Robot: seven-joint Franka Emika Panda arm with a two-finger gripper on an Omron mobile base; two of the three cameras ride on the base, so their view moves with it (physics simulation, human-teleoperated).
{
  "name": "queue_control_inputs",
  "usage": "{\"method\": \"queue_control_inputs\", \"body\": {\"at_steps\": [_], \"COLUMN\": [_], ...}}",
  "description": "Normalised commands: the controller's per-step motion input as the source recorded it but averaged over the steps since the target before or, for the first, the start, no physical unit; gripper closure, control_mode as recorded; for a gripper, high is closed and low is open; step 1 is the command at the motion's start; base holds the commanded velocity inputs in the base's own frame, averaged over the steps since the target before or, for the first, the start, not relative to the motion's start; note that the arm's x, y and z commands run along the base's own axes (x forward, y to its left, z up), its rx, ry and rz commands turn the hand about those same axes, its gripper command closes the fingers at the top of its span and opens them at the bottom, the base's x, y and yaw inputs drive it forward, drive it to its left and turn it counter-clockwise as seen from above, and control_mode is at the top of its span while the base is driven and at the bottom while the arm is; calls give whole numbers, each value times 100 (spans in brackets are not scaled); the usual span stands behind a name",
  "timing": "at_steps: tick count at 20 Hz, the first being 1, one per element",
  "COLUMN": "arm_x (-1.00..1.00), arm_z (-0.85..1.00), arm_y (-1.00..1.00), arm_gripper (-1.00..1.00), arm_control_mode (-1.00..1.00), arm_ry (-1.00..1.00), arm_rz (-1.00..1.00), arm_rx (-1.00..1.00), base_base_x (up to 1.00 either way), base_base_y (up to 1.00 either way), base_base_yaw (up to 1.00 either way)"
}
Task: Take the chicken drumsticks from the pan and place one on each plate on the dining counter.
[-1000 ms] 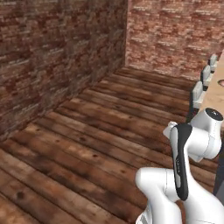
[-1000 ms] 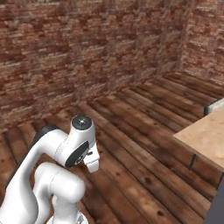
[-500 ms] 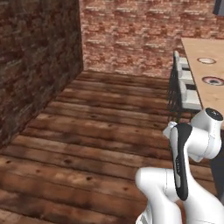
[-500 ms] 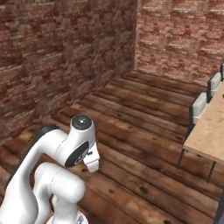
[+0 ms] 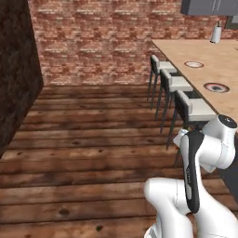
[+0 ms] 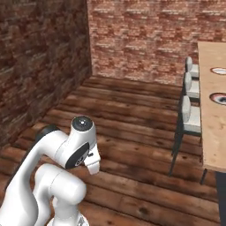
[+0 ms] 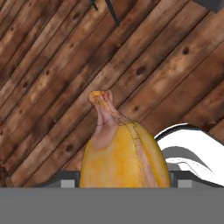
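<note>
In the hand view a paler golden-tan chicken drumstick stands bone end up between my fingertips, with my gripper shut on its thick end above the wooden floor. The dining counter runs along the right of the left base view and shows again as the dining counter in the right base view. Two plates rest on it: a farther plate and a nearer plate with a darker rim, seen again as plate and plate. The pan is out of view.
Three grey stools line the counter's near side, seen also as stools. Brick walls close the room at the back and left. A paper towel roll stands at the counter's far end. Open plank floor lies ahead.
The whole picture has swung as the base turned: the counter, stools and plates have come further into view. The arm's pose is the same and the drumstick stays in the grip.
</note>
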Motion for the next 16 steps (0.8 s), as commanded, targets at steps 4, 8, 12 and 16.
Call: {"method": "queue_control_inputs", "body": {"at_steps": [4, 8, 12, 16], "arm_x": [0, 0, 0, 0], "arm_z": [0, 0, 0, 0], "arm_y": [0, 0, 0, 0], "arm_gripper": [100, 100, 100, 100], "arm_control_mode": [100, 100, 100, 100], "arm_ry": [0, 0, 0, 0], "arm_rz": [0, 0, 0, 0], "arm_rx": [0, 0, 0, 0], "base_base_x": [100, 100, 100, 100], "base_base_y": [55, 50, 49, 55], "base_base_yaw": [-46, -40, -39, -46]}}
